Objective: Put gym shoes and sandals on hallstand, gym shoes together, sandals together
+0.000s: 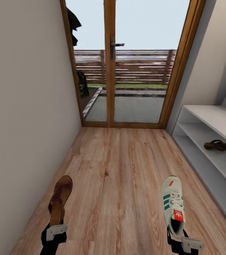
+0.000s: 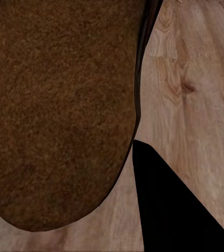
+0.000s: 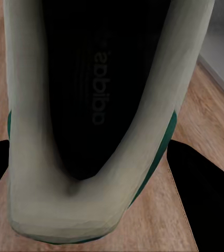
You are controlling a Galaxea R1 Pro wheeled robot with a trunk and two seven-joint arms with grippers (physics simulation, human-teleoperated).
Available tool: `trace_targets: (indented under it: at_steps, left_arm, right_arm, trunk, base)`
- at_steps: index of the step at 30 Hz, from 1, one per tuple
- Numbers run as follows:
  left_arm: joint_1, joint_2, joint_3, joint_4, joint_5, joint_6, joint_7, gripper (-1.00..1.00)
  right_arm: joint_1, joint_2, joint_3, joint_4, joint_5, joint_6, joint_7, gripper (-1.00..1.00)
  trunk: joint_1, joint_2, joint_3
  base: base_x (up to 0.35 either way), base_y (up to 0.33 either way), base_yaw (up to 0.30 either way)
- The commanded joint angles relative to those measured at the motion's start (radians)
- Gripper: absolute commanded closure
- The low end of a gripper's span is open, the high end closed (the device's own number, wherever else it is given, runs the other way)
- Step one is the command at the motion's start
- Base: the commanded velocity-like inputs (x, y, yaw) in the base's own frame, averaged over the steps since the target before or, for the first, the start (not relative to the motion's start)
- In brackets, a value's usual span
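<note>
— Underfoot? Light wood-grain plank floor [image 1: 120, 184], running up to the glazed door [image 1: 127, 63].

— And at the right wall? Pale-grey rack [image 1: 212, 117], bench top over two open shelves, standing on those planks.

— Anything on it? One brown sandal [image 1: 216, 145] lying on the upper shelf (lying side-on, well back from the front edge). Lower shelf hard to judge past the frame edge.

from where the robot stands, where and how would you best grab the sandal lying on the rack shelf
Probably by its wide strap, or pinched across its narrow sole. The sandal lies flat on a shelf of the hallstand, with another shelf close above, so come in level from the open front on the corridor side rather than from above.
</note>
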Motion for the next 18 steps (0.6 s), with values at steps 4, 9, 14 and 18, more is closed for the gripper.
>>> trace_targets:
  at_steps: [4, 9, 14, 18]
  left_arm:
    - [-0.001, 0.002, -0.007, 0.0, 0.0, -0.002, 0.011, 1.0]
    - [-0.001, 0.002, -0.007, -0.001, 0.0, -0.002, 0.011, 1.0]
    - [-0.001, 0.003, -0.007, -0.001, 0.0, -0.002, 0.011, 1.0]
    - [-0.001, 0.003, -0.007, -0.001, 0.0, -0.001, 0.011, 1.0]
  right_arm:
    - [0.0, 0.0, 0.009, 0.0, -0.008, -0.003, -0.003, 1.0]
    - [-0.001, 0.0, 0.009, 0.0, -0.008, -0.003, -0.003, 1.0]
    - [-0.001, 0.0, 0.009, 0.0, -0.008, -0.003, -0.003, 1.0]
    - [-0.001, 0.0, 0.009, 0.0, -0.008, -0.003, -0.003, 1.0]
  trunk:
    - [0.0, 0.0, 0.0]
    - [0.0, 0.0, 0.002]
    - [0.0, 0.0, 0.004]
    - [0.0, 0.0, 0.007]
  base:
    - [0.339, 0.0, -0.247]
    - [0.339, 0.0, -0.271]
    - [0.337, 0.039, -0.274]
    - [0.325, 0.125, -0.272]
